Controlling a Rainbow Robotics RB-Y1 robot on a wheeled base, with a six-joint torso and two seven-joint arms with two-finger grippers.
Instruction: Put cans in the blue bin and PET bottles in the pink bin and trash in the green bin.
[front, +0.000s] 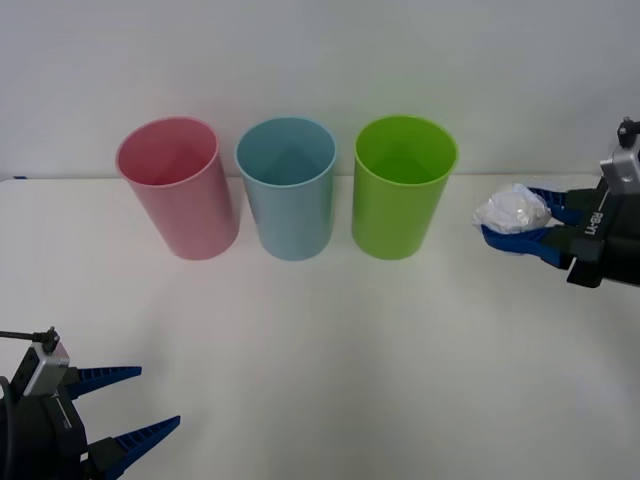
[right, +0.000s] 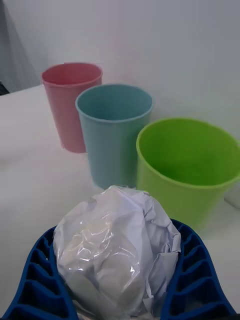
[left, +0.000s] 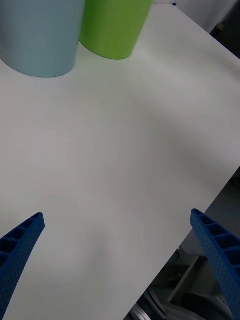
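Note:
Three bins stand in a row at the back of the table: the pink bin (front: 178, 187) on the left, the blue bin (front: 288, 187) in the middle, the green bin (front: 402, 186) on the right. My right gripper (front: 512, 216) hangs to the right of the green bin, shut on the trash (front: 512, 209), a crumpled whitish lump of film. In the right wrist view the trash (right: 116, 246) sits between the blue fingers (right: 195, 280), with the green bin (right: 189, 167), blue bin (right: 114, 132) and pink bin (right: 71, 102) beyond. My left gripper (front: 132, 405) rests open at the front left.
The white table (front: 330, 340) stretches bare between the bins and my left gripper. Its edge (left: 210, 210) shows in the left wrist view, with the bases of the blue bin (left: 40, 35) and green bin (left: 112, 27) farther off. A pale wall rises behind the bins.

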